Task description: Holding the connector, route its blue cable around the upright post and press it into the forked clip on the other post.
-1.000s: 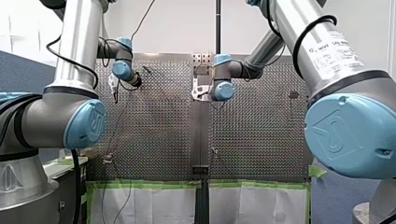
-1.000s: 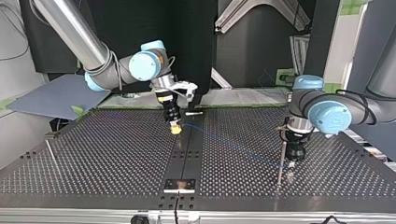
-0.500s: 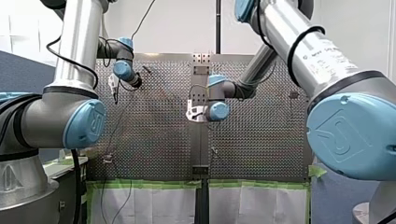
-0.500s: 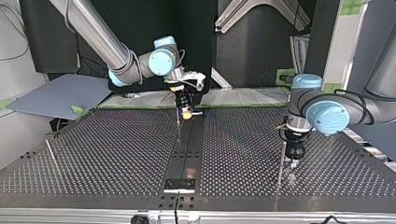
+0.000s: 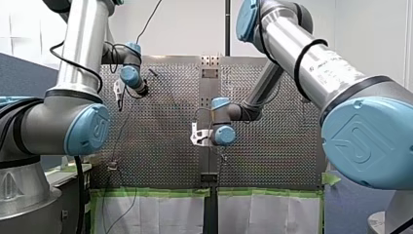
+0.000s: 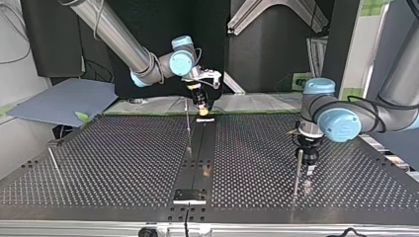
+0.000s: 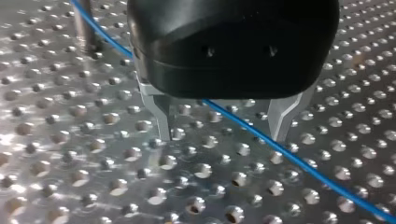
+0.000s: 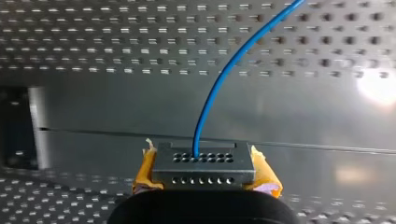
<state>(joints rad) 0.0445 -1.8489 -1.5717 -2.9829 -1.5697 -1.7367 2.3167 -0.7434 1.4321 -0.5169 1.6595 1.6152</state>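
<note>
My right gripper (image 8: 202, 158) is clamped tight on the grey connector (image 8: 203, 171), with its yellow pads (image 8: 145, 170) squeezing from both sides. The blue cable (image 8: 219, 88) springs out of the connector's face and curves away over the perforated table (image 8: 93, 28). In the top view that gripper hangs over the far end of the dark centre strip (image 6: 197, 158), and a thin upright post (image 6: 187, 126) stands just beside the strip. Well away from the strip, at the top view's right, my left gripper (image 7: 223, 136) hovers low next to a second post (image 6: 297, 170). Its metal fingers (image 7: 161, 112) are spread wide and hold nothing. The cable runs across the plate between them, close by one finger; whether it touches, I can't tell.
</note>
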